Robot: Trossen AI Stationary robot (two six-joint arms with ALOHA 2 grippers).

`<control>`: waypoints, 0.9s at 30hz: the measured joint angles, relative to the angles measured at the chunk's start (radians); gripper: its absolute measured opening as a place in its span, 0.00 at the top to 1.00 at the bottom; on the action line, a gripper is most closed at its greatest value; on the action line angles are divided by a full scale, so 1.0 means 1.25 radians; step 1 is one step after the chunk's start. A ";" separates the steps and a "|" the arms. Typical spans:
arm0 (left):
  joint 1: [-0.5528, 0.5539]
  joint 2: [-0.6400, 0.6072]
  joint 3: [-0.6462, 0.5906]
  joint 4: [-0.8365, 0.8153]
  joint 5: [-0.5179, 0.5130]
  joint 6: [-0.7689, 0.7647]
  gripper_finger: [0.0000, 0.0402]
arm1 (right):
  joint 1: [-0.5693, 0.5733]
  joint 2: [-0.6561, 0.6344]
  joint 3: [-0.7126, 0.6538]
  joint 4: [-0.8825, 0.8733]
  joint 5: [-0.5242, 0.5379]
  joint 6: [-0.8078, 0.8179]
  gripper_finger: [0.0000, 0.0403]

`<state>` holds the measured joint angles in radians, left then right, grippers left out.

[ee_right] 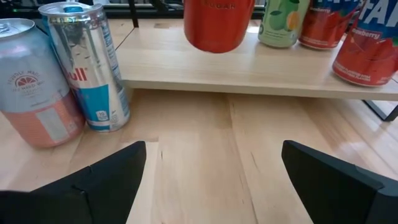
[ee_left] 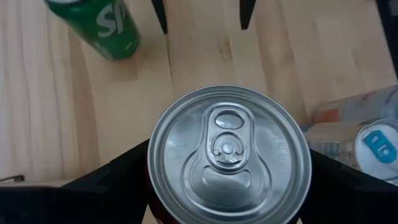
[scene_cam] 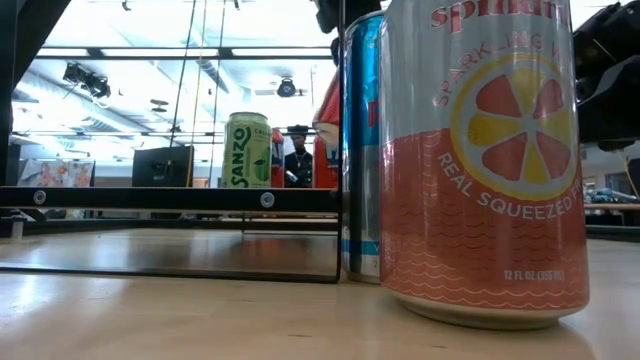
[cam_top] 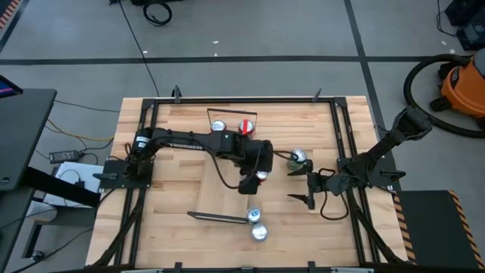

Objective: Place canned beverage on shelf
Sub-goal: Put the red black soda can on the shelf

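Observation:
My left gripper point(cam_top: 258, 171) is over the middle of the table, shut on a red can point(ee_left: 230, 155). The right wrist view shows this can point(ee_right: 217, 25) hanging over the shelf point(ee_right: 249, 71), a long light-wood plank. A green can point(ee_right: 280, 22) and two red cans point(ee_right: 367, 43) stand on the plank's far end. The plank's black wire frames show at the far end point(cam_top: 231, 114) and near end point(cam_top: 220, 218). My right gripper point(cam_top: 305, 189) is open and empty to the right of the held can, pointing at the shelf. My left gripper pinches the red can between its two fingers point(ee_left: 106, 186), on opposite sides of its wall just under the top rim point(ee_left: 151, 193). The fingers come from above, pointing down. The can hangs upright, its bottom point(ee_right: 217, 46) lifted clear.
A pink can point(ee_right: 37, 93) and a slim blue-and-silver can point(ee_right: 90, 68) stand on the table by the shelf's near end, right of it. A green can point(cam_top: 298, 158) stands just beyond my right gripper's far finger. Black rails point(cam_top: 345, 152) frame the tabletop.

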<state>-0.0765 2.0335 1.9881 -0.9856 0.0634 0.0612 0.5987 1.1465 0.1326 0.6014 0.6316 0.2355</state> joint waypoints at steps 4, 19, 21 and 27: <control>0.000 0.000 0.000 -0.027 -0.022 -0.003 0.23 | 0.000 0.000 0.000 -0.002 -0.001 0.006 0.04; 0.018 -0.066 -0.211 0.109 -0.035 -0.042 0.23 | 0.012 0.024 0.000 0.006 -0.010 0.020 0.04; 0.028 -0.089 -0.215 0.131 -0.035 -0.041 0.23 | 0.012 0.024 0.000 0.009 -0.008 0.020 0.04; 0.047 -0.120 -0.234 0.149 -0.036 -0.032 0.23 | 0.012 0.027 0.000 0.021 -0.008 0.012 0.04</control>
<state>-0.0177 1.8837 1.6957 -0.7993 0.0181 0.0215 0.6132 1.1807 0.1329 0.6282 0.6212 0.2510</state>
